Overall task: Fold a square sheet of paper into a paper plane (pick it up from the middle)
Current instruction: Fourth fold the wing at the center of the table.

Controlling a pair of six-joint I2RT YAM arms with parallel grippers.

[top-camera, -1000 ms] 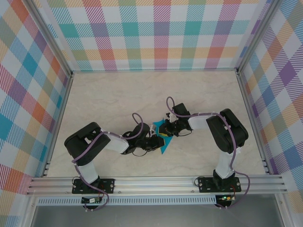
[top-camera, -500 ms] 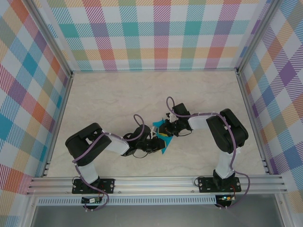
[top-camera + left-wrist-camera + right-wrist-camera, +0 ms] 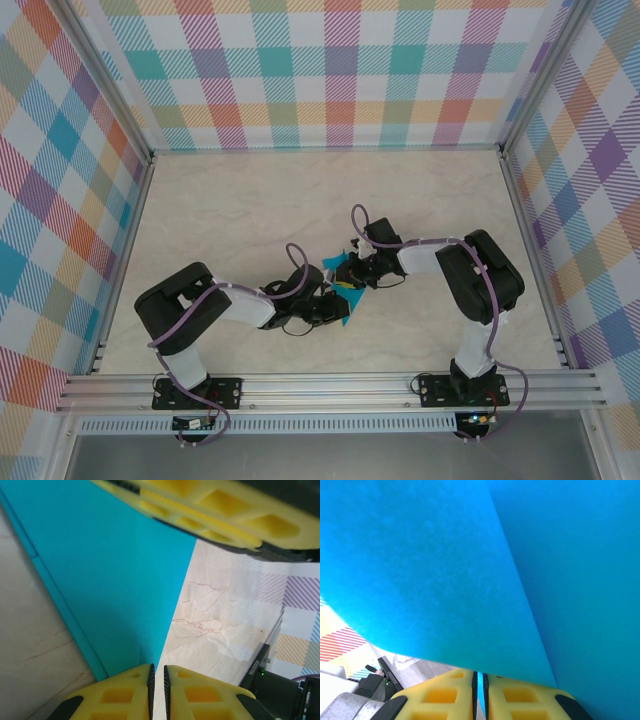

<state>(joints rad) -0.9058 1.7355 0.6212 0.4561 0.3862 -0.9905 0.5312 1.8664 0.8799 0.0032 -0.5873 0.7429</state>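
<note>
Paper: the teal paper sheet is creased into more than one layer. A diagonal fold line runs across it in the right wrist view.
Paper's place: it lies under the two grippers on the middle of the table, nearer the near edge than the far one.
Left gripper: the left gripper has its yellow fingers drawn almost together, with only a thin slit between them. The sheet's narrow lower end runs down behind the left-hand finger, not into that slit.
Right gripper: the right gripper has its fingers pressed close on the sheet. A teal strip shows in the gap between them.
Grippers together: they sit just beside each other. One right finger lies along the sheet's upper edge in the left wrist view.
Arms: both reach inward from the near edge and meet at the paper.
</note>
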